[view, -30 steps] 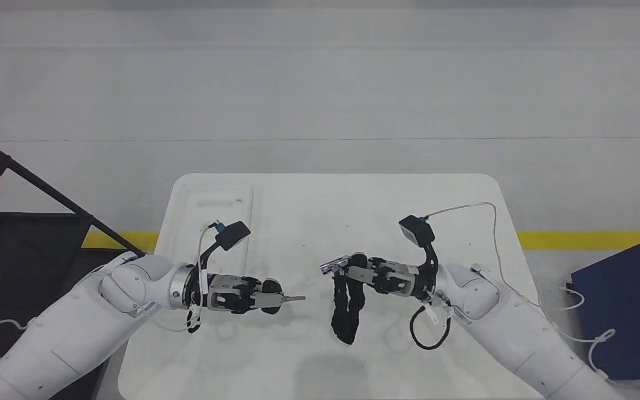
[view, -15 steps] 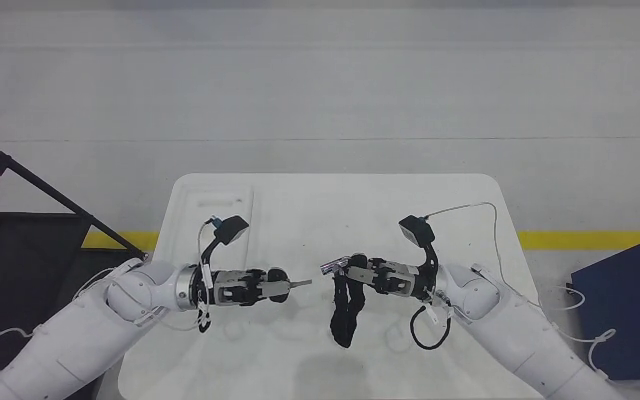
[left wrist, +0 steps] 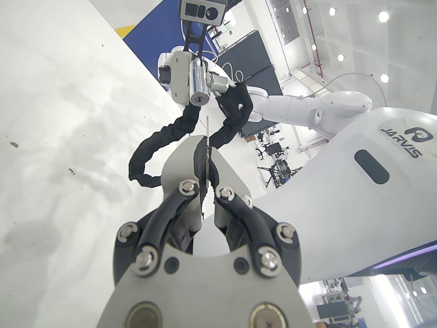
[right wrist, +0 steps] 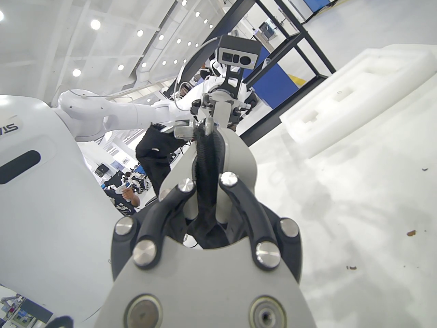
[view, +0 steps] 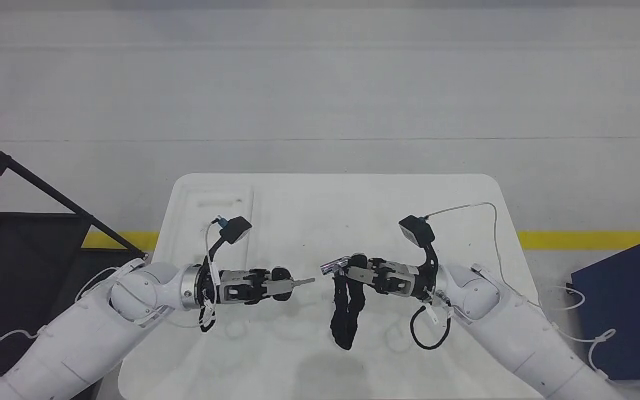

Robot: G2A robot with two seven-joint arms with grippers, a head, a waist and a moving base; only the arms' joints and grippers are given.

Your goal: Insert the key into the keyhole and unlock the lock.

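Steel key [left wrist: 207, 127] stands pinched edge-on between the left fingers [left wrist: 179, 165].

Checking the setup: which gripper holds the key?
The left gripper: the key sticks out of it toward the lock, which the right gripper clamps.

White table [view: 450, 200] on grey floor [view: 320, 80], yellow stripe [view: 580, 240], ceiling spotlights [right wrist: 95, 23]

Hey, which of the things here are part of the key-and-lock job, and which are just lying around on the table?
In the job:
- key, in the left gripper
- lock with its black-sleeved chain, in the right gripper

Lying about:
- white foam tray
- brown crumbs on the table
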